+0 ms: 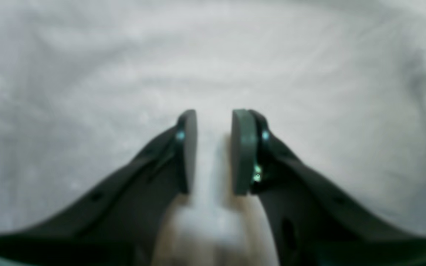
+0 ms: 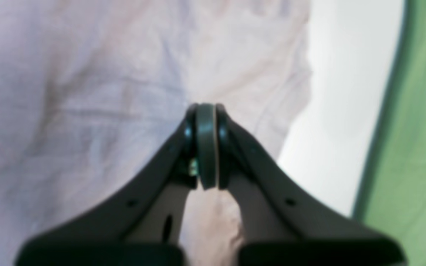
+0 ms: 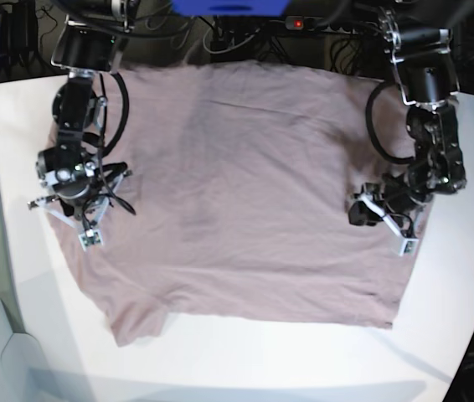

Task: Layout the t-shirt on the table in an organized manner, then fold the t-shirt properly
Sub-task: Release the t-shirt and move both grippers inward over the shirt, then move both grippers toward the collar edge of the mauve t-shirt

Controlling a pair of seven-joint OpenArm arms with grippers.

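The mauve t-shirt (image 3: 237, 193) lies spread across the white table (image 3: 304, 352), with a sleeve at the near left corner. My left gripper (image 3: 361, 212) hovers over the shirt's right side. In the left wrist view its pads (image 1: 189, 147) stand a little apart with nothing in the gap of the left gripper (image 1: 215, 112). My right gripper (image 3: 86, 226) sits at the shirt's left edge. In the right wrist view the right gripper (image 2: 206, 107) has its pads pressed together above the wrinkled t-shirt (image 2: 87, 92); whether cloth is pinched is unclear.
Bare table (image 2: 327, 111) runs beside the shirt's edge, ending at a green surface (image 2: 420, 147). Cables and the arm bases (image 3: 237, 17) crowd the table's back edge. A wide white strip of table lies along the front.
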